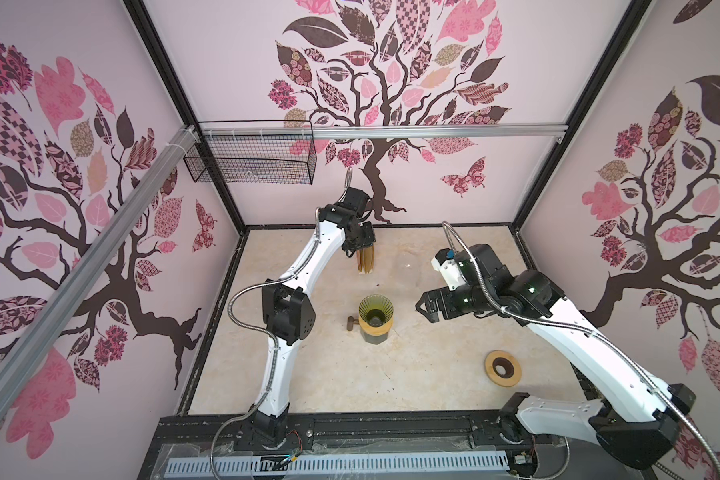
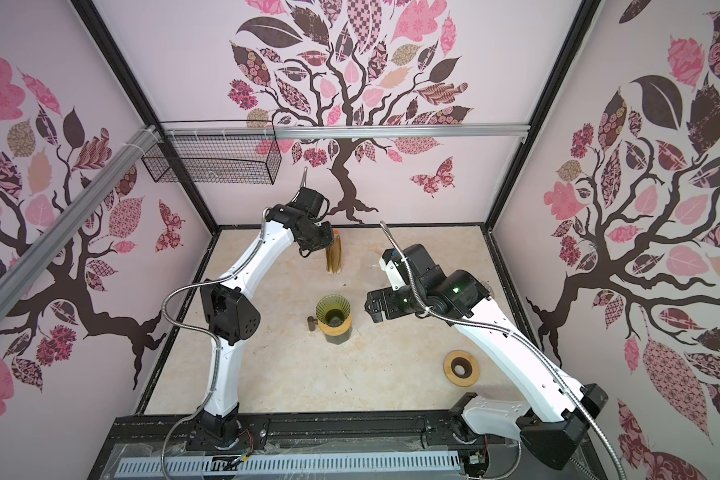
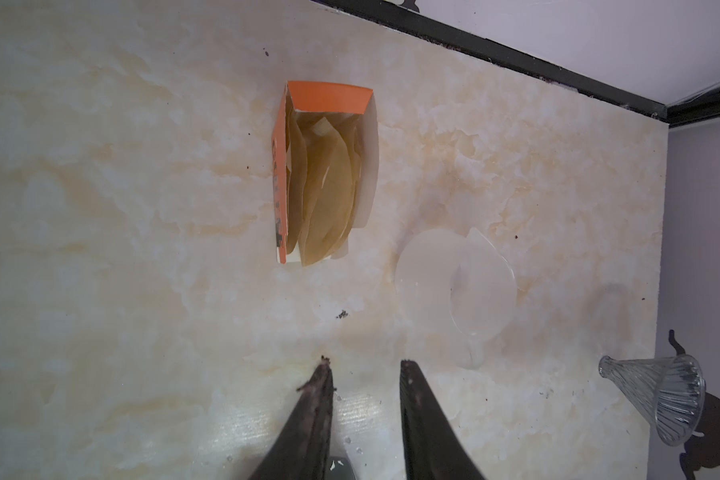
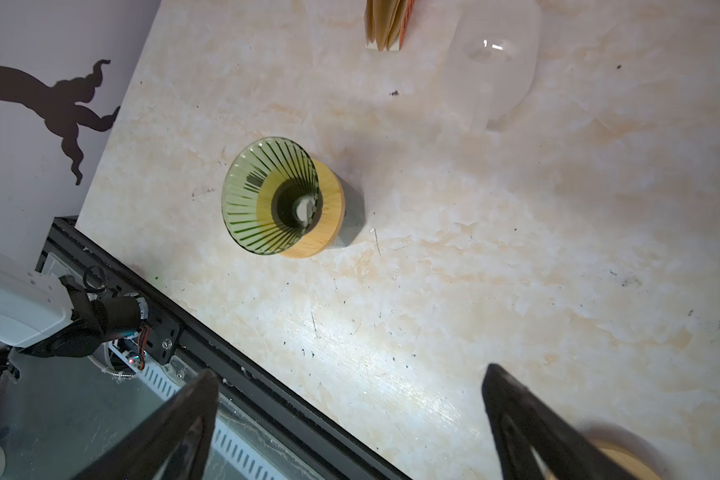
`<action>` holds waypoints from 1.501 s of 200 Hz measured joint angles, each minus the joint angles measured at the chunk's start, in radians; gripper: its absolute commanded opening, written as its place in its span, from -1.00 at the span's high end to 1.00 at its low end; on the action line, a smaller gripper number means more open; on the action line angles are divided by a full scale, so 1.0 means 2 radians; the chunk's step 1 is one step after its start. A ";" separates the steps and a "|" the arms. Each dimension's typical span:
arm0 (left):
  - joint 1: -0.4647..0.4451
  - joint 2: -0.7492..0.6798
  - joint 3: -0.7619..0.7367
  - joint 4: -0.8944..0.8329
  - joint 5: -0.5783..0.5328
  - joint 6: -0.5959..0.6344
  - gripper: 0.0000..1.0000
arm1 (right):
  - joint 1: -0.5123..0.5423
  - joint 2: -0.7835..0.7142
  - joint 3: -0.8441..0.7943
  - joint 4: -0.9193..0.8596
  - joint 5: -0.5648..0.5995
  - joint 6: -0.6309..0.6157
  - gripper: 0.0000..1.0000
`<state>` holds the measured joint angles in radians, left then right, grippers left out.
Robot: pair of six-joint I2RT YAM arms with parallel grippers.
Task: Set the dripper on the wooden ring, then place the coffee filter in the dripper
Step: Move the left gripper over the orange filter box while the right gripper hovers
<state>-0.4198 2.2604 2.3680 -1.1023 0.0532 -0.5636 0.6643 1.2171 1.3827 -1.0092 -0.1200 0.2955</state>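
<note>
On the table [image 3: 100, 208], the largest thing that matters is the green dripper [image 4: 267, 195]. It stands upright on its wooden collar and dark jar, empty, just to the left of your right claw [image 4: 350, 371], whose jaws are spread wide with nothing in them. I'd keep that claw clear of the dripper's mouth, so the filter has an open way in.

Next in size, the orange box [image 3: 285, 166] stands open-topped just below and a little ahead of your left claw [image 3: 366, 363]. That claw's jaws show a narrow gap and hold nothing. The brown filters [image 3: 329, 195] stand on edge inside the box, packed close.

Picking one is the step in hand, as I judge it. Come straight down over the loosest sheet, line the jaws across its thin edge, and pinch only that one. A deep or skewed bite would likely lift several sheets or tip the light box.

Smallest of all, black print runs along the box's orange side, but it is seen edge-on and cannot be read. No other writing shows.
</note>
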 measured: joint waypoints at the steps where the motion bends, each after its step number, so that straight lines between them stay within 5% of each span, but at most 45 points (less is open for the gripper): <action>1: 0.000 0.000 0.000 0.000 0.000 0.000 0.48 | 0.000 0.000 -0.001 0.000 0.000 0.000 -1.00; 94: 0.006 0.094 0.059 0.058 -0.039 0.046 0.51 | 0.000 0.026 -0.023 -0.006 -0.013 0.002 -1.00; 300: 0.014 0.146 0.065 0.098 -0.074 0.071 0.63 | 0.000 0.057 -0.028 -0.006 -0.017 0.001 -1.00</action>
<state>-0.3912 2.5534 2.4985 -0.9058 -0.0948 -0.4213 0.6643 1.3304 1.3262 -1.0206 -0.1539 0.2981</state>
